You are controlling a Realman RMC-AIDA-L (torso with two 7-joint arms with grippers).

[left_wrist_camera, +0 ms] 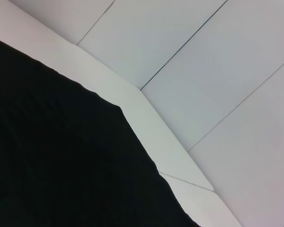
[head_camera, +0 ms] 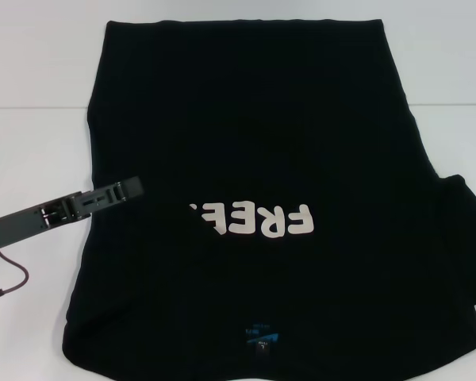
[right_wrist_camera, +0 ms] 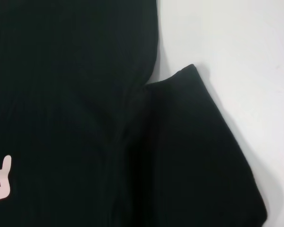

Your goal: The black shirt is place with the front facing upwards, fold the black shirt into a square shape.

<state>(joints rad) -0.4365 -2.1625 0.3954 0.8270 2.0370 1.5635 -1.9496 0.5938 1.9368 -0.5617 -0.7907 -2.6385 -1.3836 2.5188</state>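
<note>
The black shirt (head_camera: 262,143) lies on the white table (head_camera: 32,95), left side folded inward. The left gripper (head_camera: 131,189) sits at that folded edge; whether it is wide or narrow cannot be determined.

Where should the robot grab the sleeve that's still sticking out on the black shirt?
Probably at the outer cuff edge of the sleeve on the robot's right side of the black shirt, coming from the bare white table beside it. That sleeve lies flat and spread outward, so its edge is free to pinch and fold inward.

Left arm enters head view from 8 o'clock, extends toward 2 o'clock. Left gripper (head_camera: 125,189) low, near-horizontal, whether wide or narrow cannot be determined. Right arm outside head view.
</note>
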